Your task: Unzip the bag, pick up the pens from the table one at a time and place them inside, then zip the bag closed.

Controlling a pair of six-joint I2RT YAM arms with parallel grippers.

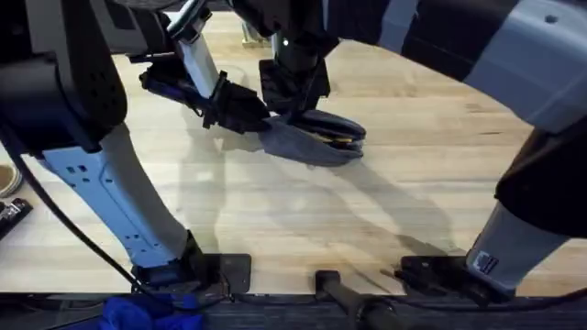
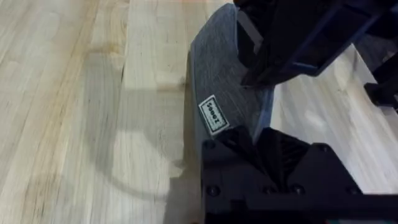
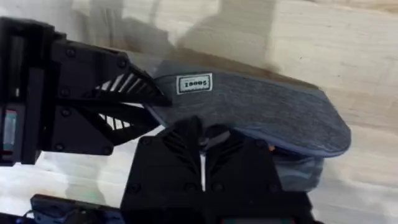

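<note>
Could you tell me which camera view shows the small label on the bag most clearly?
The right wrist view: the label faces the camera on the bag. The left wrist view shows it tilted; overhead, it cannot be made out.

Both arms reach forward — left tool [image 1: 261, 124] and right tool [image 1: 298, 108] clamped.

bag [image 1: 307, 139] interior: mouth gapes toward 3 o'clock, contents too dark to tell
bag zipper pull: hidden under the right gripper [image 3: 202, 163]
bag left end: covered by the left gripper [image 1: 246, 115]
label [image 3: 194, 83]: lettering too small to read
right arm [image 1: 541, 137]: cut off at 3 o'clock, blurred
</note>
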